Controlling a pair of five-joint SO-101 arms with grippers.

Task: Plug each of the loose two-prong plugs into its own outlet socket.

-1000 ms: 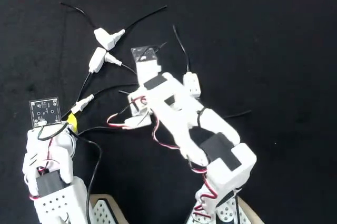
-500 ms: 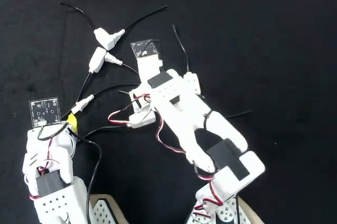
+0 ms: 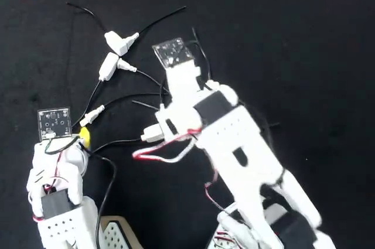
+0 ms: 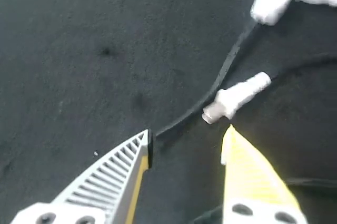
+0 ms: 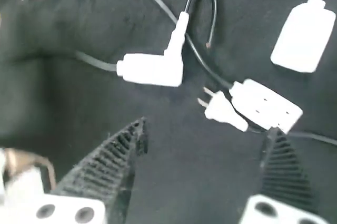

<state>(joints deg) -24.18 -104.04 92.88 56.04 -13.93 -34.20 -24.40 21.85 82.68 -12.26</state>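
In the right wrist view a loose two-prong plug (image 5: pixel 222 111) lies on the black cloth with its prongs pointing away from a white outlet block (image 5: pixel 266 106) that touches its back end. My right gripper (image 5: pixel 205 128) hangs open above them, one black finger on each side. An L-shaped white plug (image 5: pixel 152 69) and a white adapter (image 5: pixel 303 35) lie farther off. My left gripper (image 4: pixel 187 132) is open and low over the cloth, with a small white plug (image 4: pixel 237 95) just beyond its yellow finger (image 4: pixel 247 166). The high view has that small plug (image 3: pixel 94 114) ahead of the left arm (image 3: pixel 55 173).
Black cords cross the cloth between the arms. Two white plug bodies (image 3: pixel 120 42) (image 3: pixel 109 65) lie at the far left of the black table (image 3: pixel 304 55). The right arm (image 3: pixel 217 120) stands tall over the table's middle and covers part of the cords.
The right arm has risen and swung to the right, its wrist no farther from the front edge than before. The left arm has hardly moved.
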